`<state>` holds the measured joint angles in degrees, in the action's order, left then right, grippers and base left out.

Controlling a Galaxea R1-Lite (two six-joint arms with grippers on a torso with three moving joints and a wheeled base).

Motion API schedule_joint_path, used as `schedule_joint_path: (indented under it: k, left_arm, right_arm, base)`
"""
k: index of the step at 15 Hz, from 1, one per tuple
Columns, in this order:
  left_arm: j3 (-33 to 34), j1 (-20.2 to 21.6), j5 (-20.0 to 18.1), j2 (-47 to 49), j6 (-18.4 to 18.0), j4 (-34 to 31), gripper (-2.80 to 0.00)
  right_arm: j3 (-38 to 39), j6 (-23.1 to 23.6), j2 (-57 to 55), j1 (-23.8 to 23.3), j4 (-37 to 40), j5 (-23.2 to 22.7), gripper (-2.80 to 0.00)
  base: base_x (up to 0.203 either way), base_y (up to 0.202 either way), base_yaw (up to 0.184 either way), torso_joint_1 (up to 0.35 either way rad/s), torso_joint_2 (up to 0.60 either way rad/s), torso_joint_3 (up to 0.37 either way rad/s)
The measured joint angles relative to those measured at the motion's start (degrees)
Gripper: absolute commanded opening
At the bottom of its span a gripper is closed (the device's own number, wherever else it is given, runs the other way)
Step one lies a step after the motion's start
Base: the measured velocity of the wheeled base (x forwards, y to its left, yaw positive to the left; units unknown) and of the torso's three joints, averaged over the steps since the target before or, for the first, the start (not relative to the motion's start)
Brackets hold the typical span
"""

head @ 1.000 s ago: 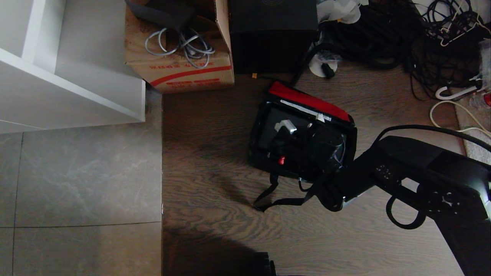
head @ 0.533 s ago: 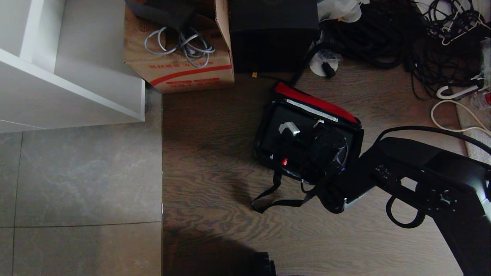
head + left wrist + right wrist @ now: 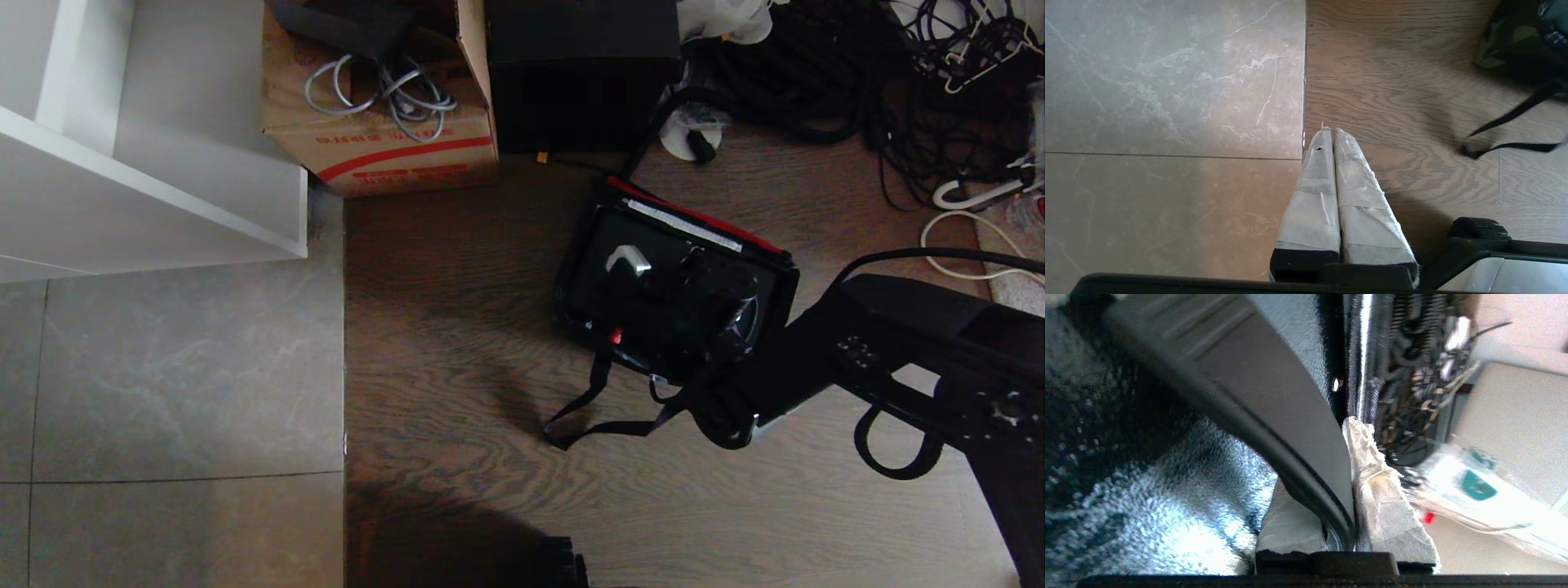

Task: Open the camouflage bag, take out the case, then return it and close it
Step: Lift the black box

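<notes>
Wood floor beside grey tile, clutter along the upper frame edge. Right gripper [image 3: 1347, 486] jaws clamped on the case handle [image 3: 1274, 400], inside the open camouflage bag [image 3: 780, 298] at frame centre-right; case [image 3: 645, 286] sits in the bag. Risk: the bag may drag along with the case if the lift snags the lining, or the handle slips. Right wrist view shows the grip; head view hides it. Left gripper [image 3: 1331, 134] jaws together, parked over the floor seam.

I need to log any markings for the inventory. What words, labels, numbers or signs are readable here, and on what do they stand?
Cardboard box: red print above a red stripe, too blurred to read.
White strip on the camouflage bag: no legible text.
White packet: teal mark, blurred, unreadable.
Nothing else carries text.
</notes>
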<state>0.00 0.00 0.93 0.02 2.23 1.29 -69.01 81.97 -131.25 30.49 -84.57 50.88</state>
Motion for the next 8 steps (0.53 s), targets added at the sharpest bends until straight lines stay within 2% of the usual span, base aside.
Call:
schedule_joint_path:
  k: [8]
  left_arm:
    - [0.0,0.0,0.0,0.0,0.0,0.0,-2.8]
  right_arm:
    - [2.8,-0.6,9.1,1.8,3.3,1.6,-2.8]
  base:
    - [0.0,0.0,0.0,0.0,0.0,0.0]
